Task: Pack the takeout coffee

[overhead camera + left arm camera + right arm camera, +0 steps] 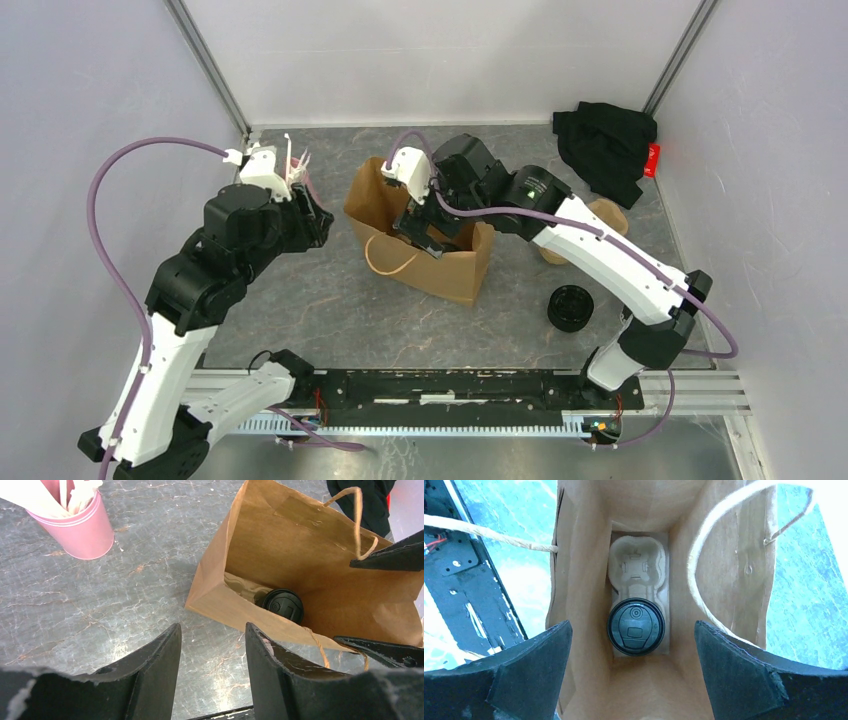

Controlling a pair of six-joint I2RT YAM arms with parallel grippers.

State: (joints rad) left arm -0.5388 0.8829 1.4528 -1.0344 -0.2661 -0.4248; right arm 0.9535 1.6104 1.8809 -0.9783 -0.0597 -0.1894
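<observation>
Inside the one brown paper bag (452,268), standing open near the middle of the surface (320,300), a single takeout coffee (636,626) sits upright with its black dome lid showing. In the right wrist view it fills the 6 o'clock well of a pulp carrier (636,567) that has two wells. The right tool (425,232) hangs over the bag's mouth, released, its two fingers spread wide to either side of the cup and touching nothing. The bag's two twine handles (704,540) droop over its rims. The left tool (212,630) is at 9 o'clock from the bag, also released and gripping nothing. One pink cup (82,525) of stirrers stands beyond it, one stack of black lids (570,308) lies at 4 o'clock, and one black cloth (605,145) at 2 o'clock.
</observation>
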